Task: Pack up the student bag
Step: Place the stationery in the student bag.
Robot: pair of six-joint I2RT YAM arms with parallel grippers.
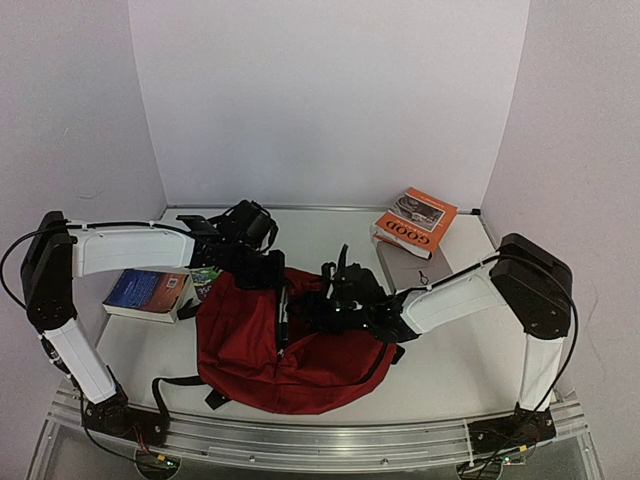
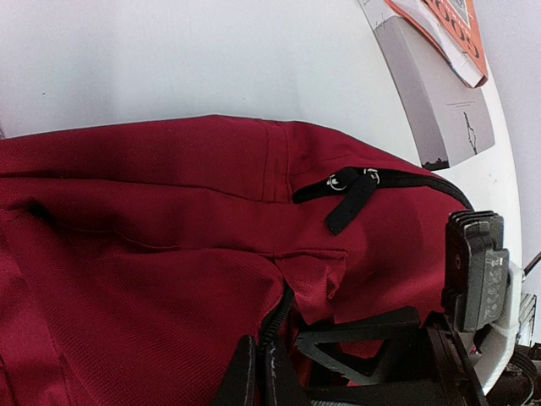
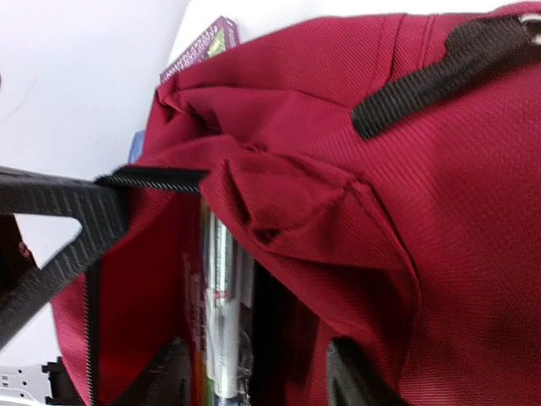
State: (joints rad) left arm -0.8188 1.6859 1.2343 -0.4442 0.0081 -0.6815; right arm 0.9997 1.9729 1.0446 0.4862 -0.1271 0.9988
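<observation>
Red student bag [image 3: 456, 211] unzipped, pack of pens [image 3: 221, 304] inside

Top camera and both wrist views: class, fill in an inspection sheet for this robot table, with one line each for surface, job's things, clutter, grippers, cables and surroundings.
Surface: white table, no spills seen on its bare parts.
Job's things: red backpack lying mid-table, zip open; pens inside.
Clutter: blue book left of the bag, green packet beside it; orange book partly on a grey notebook at the far right.
Grippers: left gripper shut on the bag's zip edge; right gripper open over the opening.
Cables: black cables looping along both arms, clear of the bag.
Surroundings: white walls; metal rail at the near edge.
</observation>
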